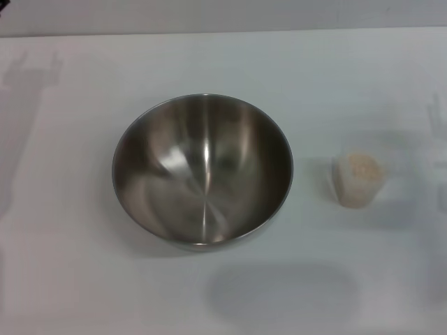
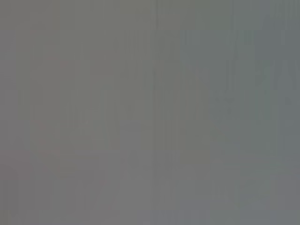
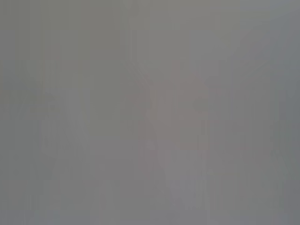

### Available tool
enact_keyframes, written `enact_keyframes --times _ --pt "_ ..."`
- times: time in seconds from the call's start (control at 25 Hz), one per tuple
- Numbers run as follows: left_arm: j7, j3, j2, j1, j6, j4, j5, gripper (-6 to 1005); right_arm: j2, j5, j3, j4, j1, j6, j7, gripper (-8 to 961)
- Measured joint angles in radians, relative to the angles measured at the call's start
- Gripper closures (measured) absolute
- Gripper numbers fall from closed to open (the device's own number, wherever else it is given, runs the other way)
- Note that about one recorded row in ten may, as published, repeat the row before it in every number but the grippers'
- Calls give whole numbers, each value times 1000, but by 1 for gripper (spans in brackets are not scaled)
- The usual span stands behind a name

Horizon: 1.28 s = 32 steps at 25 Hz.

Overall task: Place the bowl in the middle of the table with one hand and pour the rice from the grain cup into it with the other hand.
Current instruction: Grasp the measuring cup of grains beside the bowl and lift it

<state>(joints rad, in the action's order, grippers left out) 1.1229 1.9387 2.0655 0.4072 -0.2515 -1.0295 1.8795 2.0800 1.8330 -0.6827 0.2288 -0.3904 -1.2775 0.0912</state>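
Note:
The steel bowl [image 1: 202,169] stands upright on the white table [image 1: 70,279], a little left of the middle, and its shiny inside is empty. The clear grain cup [image 1: 357,177] stands upright to the bowl's right, apart from it, filled with pale rice [image 1: 362,166]. Neither gripper shows in the head view. Both wrist views show only a plain grey surface with no object and no fingers.
The table's far edge meets a pale wall [image 1: 223,14] at the back. Faint arm shadows lie on the table at the far left [image 1: 28,84] and at the far right edge [image 1: 436,118].

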Motion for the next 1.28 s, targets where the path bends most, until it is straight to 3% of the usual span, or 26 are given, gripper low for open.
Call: enact_keyframes --times 0.32,0.76,0.92,1.0,1.04,1.12,1.16,1.2,1.28 --pt "4 -15 3 1 96 21 -74 408 0 0 0 -2 -9 3 -4 280" --pt "22 -185 0 -10 297 32 14 408 0 3 3 3 -6 4 -2 281" --pt "-7 -298 1 -13 517 89 19 408 1 4 7 4 -5 7 -3 281" --pt "-113 -429 0 -16 751 145 80 408 1 5 9 4 -4 7 -3 281" --pt "-113 -429 0 -16 751 145 80 408 1 5 9 4 -4 7 -3 281" --pt "-238 -484 0 -20 890 188 163 408 2 6 9 6 -5 8 -3 281" --pt "-368 -507 1 -23 979 225 230 408 2 7 10 9 -5 8 -3 281" --pt "-403 -510 1 -24 995 235 245 408 2 8 10 16 -5 8 -3 281" --pt "-680 -508 -7 -34 1047 277 340 408 2 8 10 18 -4 8 -2 281"
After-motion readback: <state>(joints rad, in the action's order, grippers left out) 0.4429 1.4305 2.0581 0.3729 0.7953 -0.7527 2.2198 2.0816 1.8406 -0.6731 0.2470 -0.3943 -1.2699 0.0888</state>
